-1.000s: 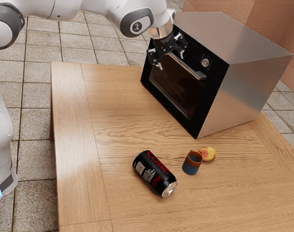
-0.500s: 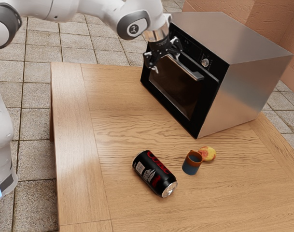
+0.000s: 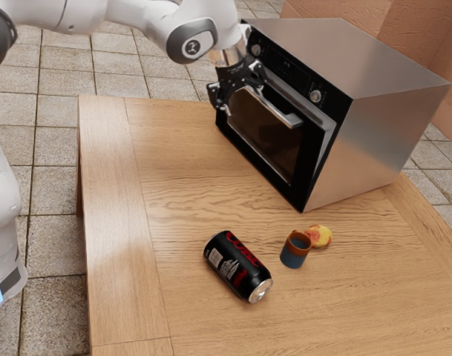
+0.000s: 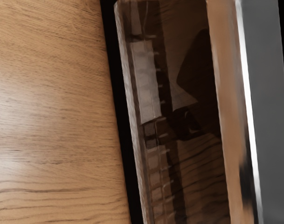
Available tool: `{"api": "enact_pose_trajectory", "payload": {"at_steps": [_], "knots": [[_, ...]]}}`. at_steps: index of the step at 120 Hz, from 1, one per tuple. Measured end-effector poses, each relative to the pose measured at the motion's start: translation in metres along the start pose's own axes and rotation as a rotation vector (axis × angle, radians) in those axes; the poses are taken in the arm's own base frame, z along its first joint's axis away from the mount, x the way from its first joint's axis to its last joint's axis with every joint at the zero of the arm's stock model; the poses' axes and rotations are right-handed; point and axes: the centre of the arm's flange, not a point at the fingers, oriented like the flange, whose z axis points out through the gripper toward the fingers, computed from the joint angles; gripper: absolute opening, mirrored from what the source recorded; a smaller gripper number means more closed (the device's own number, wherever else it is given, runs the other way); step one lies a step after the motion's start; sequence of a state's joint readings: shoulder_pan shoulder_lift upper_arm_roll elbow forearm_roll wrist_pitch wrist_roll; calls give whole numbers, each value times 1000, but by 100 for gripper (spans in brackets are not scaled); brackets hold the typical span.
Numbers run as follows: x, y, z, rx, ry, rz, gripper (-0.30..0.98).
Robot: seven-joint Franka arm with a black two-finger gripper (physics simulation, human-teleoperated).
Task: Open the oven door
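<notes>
The black glass-paned door [image 3: 266,137] is standing ajar on the steel oven [image 3: 385,119], likely swinging stiffly; its rigid silver bar handle [image 3: 275,109] is offering midspan purchase. The door is facing the exterior view's lower left, handle running lengthwise along its top; the hand [image 3: 237,91] is standing wide at the handle

Looks down at a slant in the exterior view, from high up and well apart from the boxy, brushed-metal oven [image 3: 381,115], facing its black front while taking in its flat top and one side wall. In the wrist view, peers steeply downward from close by the oven's front, over the dark glass door [image 3: 269,137] to the light-brown, grained wooden table [image 3: 185,200]. Shares between both views the door's glass and the wood just before the oven.
</notes>
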State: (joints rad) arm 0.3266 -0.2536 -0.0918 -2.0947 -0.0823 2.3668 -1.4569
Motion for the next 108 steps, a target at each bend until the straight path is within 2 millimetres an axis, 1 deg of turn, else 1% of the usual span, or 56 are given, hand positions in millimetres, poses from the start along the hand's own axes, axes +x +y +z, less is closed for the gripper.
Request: {"api": "enact_pose_trajectory", "payload": {"at_steps": [26, 50, 82, 90, 96, 100, 108], "knots": [[5, -9, -1, 6, 3, -11, 66], [13, -21, -8, 5, 9, -27, 66], [29, -46, -17, 9, 17, -61, 65], [35, -58, -26, 1, 21, -75, 65], [42, -69, -40, -19, 27, -91, 65], [46, -75, -53, -38, 33, -100, 65], [54, -86, -86, -83, 49, -120, 65]]}}
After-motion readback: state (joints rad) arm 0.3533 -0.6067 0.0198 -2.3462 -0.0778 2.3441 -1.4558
